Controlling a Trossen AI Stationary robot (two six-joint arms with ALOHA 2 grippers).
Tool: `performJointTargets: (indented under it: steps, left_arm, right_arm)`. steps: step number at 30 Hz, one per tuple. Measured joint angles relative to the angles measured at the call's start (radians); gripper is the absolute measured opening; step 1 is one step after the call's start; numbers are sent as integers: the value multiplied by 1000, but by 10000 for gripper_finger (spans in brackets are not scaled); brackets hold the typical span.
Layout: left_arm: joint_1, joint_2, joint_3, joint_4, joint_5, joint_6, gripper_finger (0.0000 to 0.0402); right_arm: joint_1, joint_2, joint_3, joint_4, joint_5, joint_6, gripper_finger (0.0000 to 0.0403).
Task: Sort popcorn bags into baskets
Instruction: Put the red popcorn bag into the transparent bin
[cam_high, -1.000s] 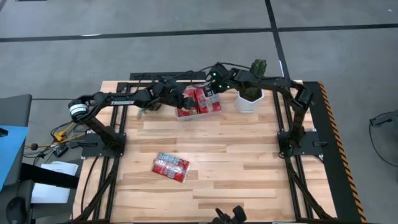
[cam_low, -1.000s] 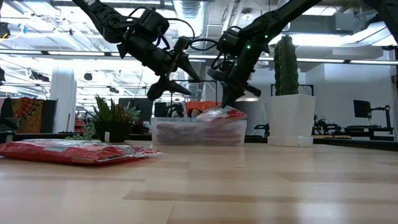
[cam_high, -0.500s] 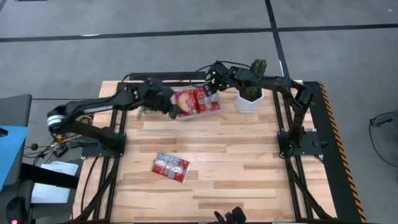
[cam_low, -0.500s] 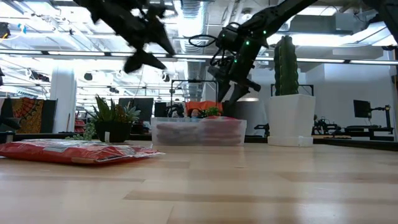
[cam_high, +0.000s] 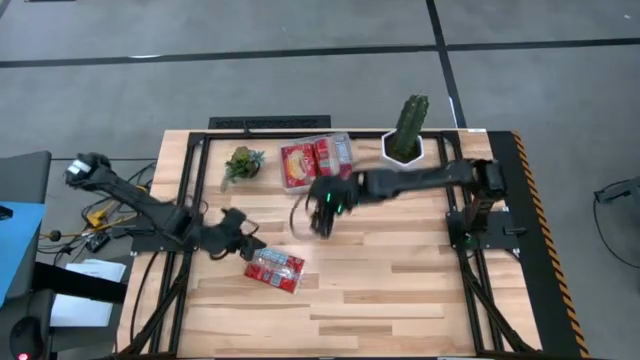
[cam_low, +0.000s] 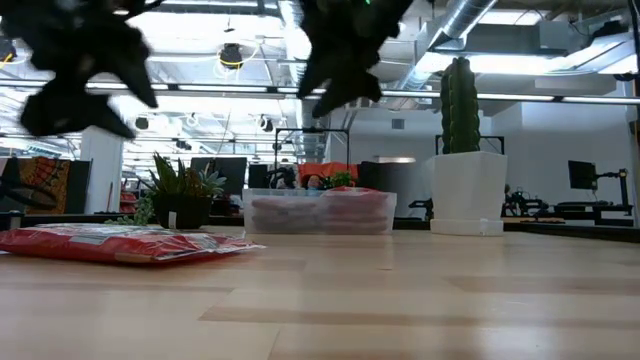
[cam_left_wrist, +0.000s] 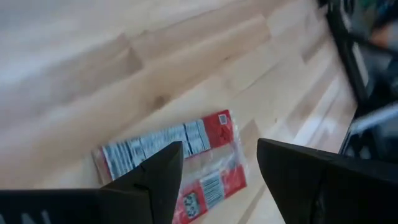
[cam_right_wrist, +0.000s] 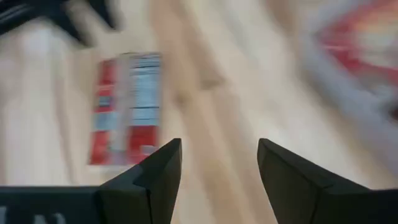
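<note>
A red popcorn bag with pale blue-white panels (cam_high: 275, 268) lies flat on the wooden table, left of the middle, and shows again in the low view (cam_low: 120, 243). More red bags lie in the clear plastic basket (cam_high: 318, 160) at the far edge. My left gripper (cam_high: 246, 242) hovers open just left of the loose bag (cam_left_wrist: 180, 162), touching nothing. My right gripper (cam_high: 320, 214) hangs open over the table's middle, between basket and loose bag (cam_right_wrist: 124, 109).
A white pot with a tall cactus (cam_high: 403, 138) stands right of the basket at the far edge. A small green plant (cam_high: 240, 162) stands left of it. Bare wooden table spreads over the near half and the right side.
My right gripper has opened above the basket, left a bag in it, and swung toward the table's near edge and middle. My left gripper has drawn away from the basket, toward the near left, and come down beside the loose bag, staying open.
</note>
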Motion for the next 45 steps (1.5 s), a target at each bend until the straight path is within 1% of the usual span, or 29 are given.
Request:
performJointTargets:
  steps: [2, 4, 5, 8, 9, 10, 14, 18, 20, 24, 28, 30, 33, 37, 42, 45]
  left_arm:
    - [-84, 11, -54, 71, -81, -112, 195]
    - [-153, 39, -81, 121, -124, -192, 192]
    - [-183, 59, -81, 124, -137, -219, 190]
    - [-251, 128, -58, 125, -130, -259, 174]
    - [-267, 157, -48, 128, -114, -266, 166]
    - [-283, 181, -40, 126, -103, -275, 158]
    - [-322, 281, -12, 128, -105, -330, 130]
    - [-357, 366, 23, 173, -80, -323, 114]
    - [-374, 421, 46, 201, -64, -318, 107]
    - [-379, 525, 62, 184, -59, -342, 90]
    - [-359, 613, 62, 194, -86, -411, 73]
    - [-350, 651, 64, 232, -111, -411, 68]
    - [-326, 695, 64, 282, -120, -392, 61]
    - [-293, 722, 64, 301, -115, -376, 55]
    - [-274, 724, 64, 306, -107, -357, 54]
    - [-274, 725, 64, 307, -108, -357, 54]
  right_arm:
    - [60, 48, 0, 92, 1, 0, 232]
    - [95, 90, -2, 146, -3, 0, 235]
    - [106, 117, -1, 204, -16, 1, 238]
    - [118, 181, -1, 292, -71, 27, 245]
    - [120, 207, 2, 342, -85, 35, 246]
    - [120, 227, 3, 358, -91, 39, 246]
    - [113, 306, 34, 366, -105, 37, 246]
    - [104, 353, 66, 363, -162, 55, 246]
    - [99, 375, 80, 389, -176, 59, 246]
    - [98, 417, 101, 383, -178, 61, 246]
    - [99, 425, 106, 381, -179, 60, 246]
    - [100, 425, 106, 383, -175, 50, 246]
    - [100, 425, 105, 381, -151, 34, 246]
    - [100, 425, 105, 361, -139, 27, 246]
    - [99, 460, 103, 356, -120, 4, 246]
    - [93, 487, 107, 393, -120, 10, 246]
